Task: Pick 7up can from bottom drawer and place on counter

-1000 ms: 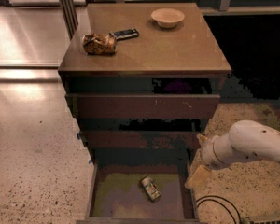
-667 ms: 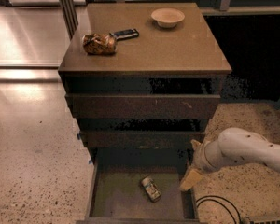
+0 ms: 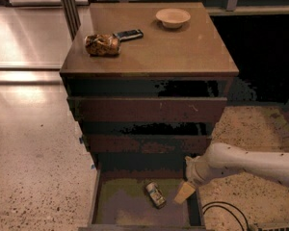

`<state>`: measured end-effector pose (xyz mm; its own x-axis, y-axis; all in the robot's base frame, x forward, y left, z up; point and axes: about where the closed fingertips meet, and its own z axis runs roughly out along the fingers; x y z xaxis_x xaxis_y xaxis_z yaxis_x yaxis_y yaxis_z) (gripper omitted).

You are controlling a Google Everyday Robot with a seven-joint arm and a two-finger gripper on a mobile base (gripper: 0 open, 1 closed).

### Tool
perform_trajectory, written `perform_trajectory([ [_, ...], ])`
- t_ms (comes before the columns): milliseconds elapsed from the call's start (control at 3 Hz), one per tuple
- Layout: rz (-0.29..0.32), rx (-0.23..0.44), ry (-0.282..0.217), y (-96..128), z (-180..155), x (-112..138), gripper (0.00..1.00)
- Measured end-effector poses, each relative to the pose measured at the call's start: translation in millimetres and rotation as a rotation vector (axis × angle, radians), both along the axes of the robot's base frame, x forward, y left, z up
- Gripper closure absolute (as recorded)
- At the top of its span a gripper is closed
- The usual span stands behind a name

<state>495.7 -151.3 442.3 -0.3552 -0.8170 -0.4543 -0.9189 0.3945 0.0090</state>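
The robot's gripper (image 3: 185,192) hangs over the right side of the open bottom drawer (image 3: 120,207), tilted down and to the left from its white arm (image 3: 245,163). The 7up can (image 3: 155,195) lies on its side on the drawer's greenish floor, just beside the gripper and apart from it. The gripper is open; nothing is seen in its hold. On the counter (image 3: 173,52) above rest a snack bag (image 3: 102,44), a black handset (image 3: 128,34) and a pale bowl (image 3: 173,18).
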Motion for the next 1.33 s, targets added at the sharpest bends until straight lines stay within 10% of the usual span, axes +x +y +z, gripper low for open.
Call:
perform_trajectory([
  [1333, -0.061, 0.042, 0.100, 9.7, -104.0, -2.5, 0.00],
])
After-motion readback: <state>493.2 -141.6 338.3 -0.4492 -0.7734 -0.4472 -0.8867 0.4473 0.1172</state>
